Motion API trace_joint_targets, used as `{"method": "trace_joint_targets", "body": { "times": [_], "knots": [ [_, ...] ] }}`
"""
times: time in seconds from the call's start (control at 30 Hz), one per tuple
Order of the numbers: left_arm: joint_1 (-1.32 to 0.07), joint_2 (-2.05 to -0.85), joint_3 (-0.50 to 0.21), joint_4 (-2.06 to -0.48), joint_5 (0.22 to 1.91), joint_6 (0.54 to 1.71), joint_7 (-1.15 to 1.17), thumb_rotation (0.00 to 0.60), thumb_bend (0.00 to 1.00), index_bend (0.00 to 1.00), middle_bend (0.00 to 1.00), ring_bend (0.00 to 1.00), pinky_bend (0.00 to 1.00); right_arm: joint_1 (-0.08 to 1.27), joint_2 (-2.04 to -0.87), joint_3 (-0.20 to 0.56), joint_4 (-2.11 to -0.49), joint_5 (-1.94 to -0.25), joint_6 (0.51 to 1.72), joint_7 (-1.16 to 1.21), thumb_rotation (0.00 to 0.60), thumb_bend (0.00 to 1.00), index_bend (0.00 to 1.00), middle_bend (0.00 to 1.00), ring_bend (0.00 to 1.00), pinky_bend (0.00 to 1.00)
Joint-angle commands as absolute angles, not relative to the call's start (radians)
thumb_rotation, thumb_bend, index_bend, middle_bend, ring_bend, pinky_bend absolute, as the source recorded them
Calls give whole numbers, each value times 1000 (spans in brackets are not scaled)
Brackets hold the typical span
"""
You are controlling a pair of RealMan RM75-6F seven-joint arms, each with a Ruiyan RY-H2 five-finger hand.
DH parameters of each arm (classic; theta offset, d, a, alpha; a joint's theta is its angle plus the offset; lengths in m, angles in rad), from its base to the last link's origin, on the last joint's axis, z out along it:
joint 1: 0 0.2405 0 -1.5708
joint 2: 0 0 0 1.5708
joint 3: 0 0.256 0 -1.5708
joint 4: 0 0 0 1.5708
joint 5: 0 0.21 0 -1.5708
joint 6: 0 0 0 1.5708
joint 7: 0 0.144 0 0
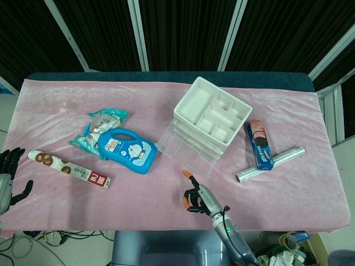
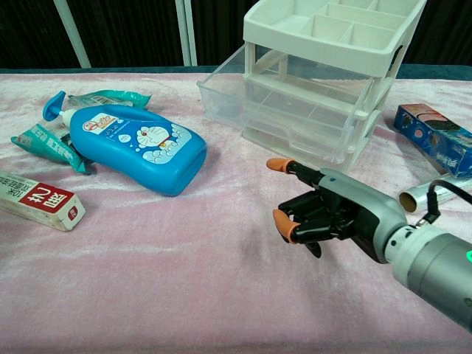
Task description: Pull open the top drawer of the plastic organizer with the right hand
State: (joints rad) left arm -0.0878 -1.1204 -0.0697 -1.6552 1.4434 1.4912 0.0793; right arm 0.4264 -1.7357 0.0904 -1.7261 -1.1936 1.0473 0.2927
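The white plastic organizer (image 1: 212,113) (image 2: 335,33) stands at the table's middle right. Its clear top drawer (image 1: 176,145) (image 2: 251,92) sticks out toward the front left, and I see nothing in it. My right hand (image 1: 198,198) (image 2: 324,217) hovers near the front edge, just short of the drawer and apart from it. One orange-tipped finger points out while the others curl in, and it holds nothing. My left hand (image 1: 8,176) hangs off the table's left edge with its fingers spread and empty.
A blue Doraemon bottle (image 1: 127,150) (image 2: 136,147) lies left of the drawer, with teal snack packets (image 1: 100,124) behind it. A long cookie box (image 1: 67,169) lies further left. Right of the organizer lie a biscuit pack (image 1: 259,144) and a foil roll (image 1: 270,164).
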Motion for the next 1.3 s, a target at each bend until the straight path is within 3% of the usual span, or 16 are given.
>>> {"method": "trace_joint_targets", "body": {
  "times": [0.03, 0.27, 0.43, 0.5, 0.6, 0.7, 0.87, 1.07, 1.3],
  "knots": [
    [-88, -1121, -70, -1656, 1442, 1491, 81, 600, 373, 63, 54, 5, 69, 403, -1682, 72, -1752, -1215, 1048, 322, 600, 506, 0, 710, 779, 752],
    [-86, -1120, -69, -1660, 1442, 1494, 86, 600, 372, 63, 54, 5, 73, 361, -1510, 55, -1821, -1245, 1086, 311, 600, 505, 0, 702, 780, 745],
    [-85, -1120, -68, -1663, 1443, 1495, 89, 600, 372, 63, 54, 5, 74, 319, -1319, 50, -1912, -1108, 1145, 148, 600, 501, 0, 668, 773, 716],
    [-86, -1121, -67, -1663, 1446, 1495, 93, 600, 372, 63, 54, 5, 73, 299, -1217, 59, -1933, -1030, 1210, 36, 600, 483, 3, 626, 744, 660],
    [-84, -1123, -67, -1664, 1447, 1498, 98, 600, 372, 63, 54, 5, 74, 301, -1062, 61, -2024, -958, 1209, -50, 600, 408, 6, 527, 670, 535],
    [-85, -1124, -68, -1663, 1448, 1500, 102, 600, 373, 63, 54, 5, 74, 279, -974, 51, -2024, -1062, 1266, -89, 600, 307, 5, 379, 520, 339],
    [-84, -1123, -64, -1664, 1452, 1500, 108, 600, 372, 63, 54, 5, 72, 224, -979, 17, -1899, -1316, 1400, -111, 600, 219, 0, 194, 334, 243],
    [-82, -1113, -58, -1688, 1447, 1493, 121, 600, 372, 64, 54, 5, 68, 186, -1076, -3, -1650, -1512, 1520, -123, 600, 183, 0, 164, 307, 232],
    [-84, -1105, -55, -1702, 1442, 1478, 109, 600, 366, 65, 52, 4, 67, 169, -1150, -16, -1475, -1562, 1531, -115, 600, 163, 0, 149, 297, 223]
  ]
}}
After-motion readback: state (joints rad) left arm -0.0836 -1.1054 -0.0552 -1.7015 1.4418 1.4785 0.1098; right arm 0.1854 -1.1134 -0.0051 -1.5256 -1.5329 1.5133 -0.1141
